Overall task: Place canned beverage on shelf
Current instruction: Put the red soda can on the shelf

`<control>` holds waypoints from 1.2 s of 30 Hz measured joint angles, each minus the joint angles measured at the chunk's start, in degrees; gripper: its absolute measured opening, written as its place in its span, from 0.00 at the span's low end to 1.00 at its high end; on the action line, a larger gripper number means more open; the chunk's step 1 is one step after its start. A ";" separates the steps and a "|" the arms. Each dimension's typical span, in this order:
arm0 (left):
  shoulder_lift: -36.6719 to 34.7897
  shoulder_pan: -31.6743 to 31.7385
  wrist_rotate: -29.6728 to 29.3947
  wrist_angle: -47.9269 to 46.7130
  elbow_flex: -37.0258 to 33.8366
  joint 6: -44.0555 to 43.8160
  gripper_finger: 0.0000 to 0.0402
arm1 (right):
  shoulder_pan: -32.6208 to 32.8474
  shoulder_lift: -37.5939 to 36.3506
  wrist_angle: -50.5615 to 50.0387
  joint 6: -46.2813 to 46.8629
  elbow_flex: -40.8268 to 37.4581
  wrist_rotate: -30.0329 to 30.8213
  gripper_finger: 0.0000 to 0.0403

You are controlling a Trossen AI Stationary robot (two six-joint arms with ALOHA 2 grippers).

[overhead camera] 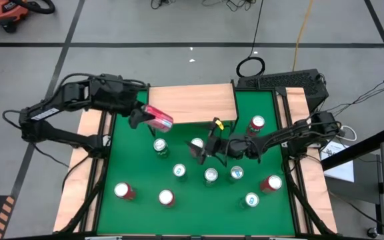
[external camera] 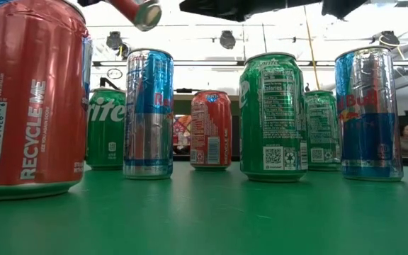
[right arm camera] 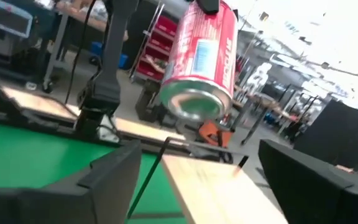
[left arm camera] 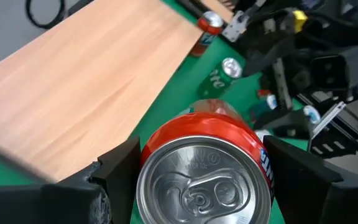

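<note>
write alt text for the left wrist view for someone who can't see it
A red aluminium drink can fills the foreground, its silver pull-tab top facing the camera, held between the two dark fingers of the left claw. Beyond it lies the light-wood shelf board, with the green table, more cans and the other dark arm farther off.

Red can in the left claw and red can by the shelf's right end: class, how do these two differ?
The held can is lifted and tilted on its side at the shelf's left front edge; the standing can sits upright on the table. The left claw grips the held can; nothing touches the standing can. Both are red with silver tops.
</note>
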 joint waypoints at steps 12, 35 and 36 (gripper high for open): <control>9.12 -3.92 -1.37 8.98 0.00 3.40 0.70 | -1.38 4.50 8.82 -7.15 -0.01 0.25 0.85; 13.67 -7.11 -9.16 13.74 -0.04 1.87 0.70 | -5.56 4.48 6.56 -1.83 0.05 -0.36 0.82; 13.88 -7.17 -9.75 13.92 -0.04 1.90 0.70 | -5.60 4.48 6.15 -1.83 0.19 -0.26 0.83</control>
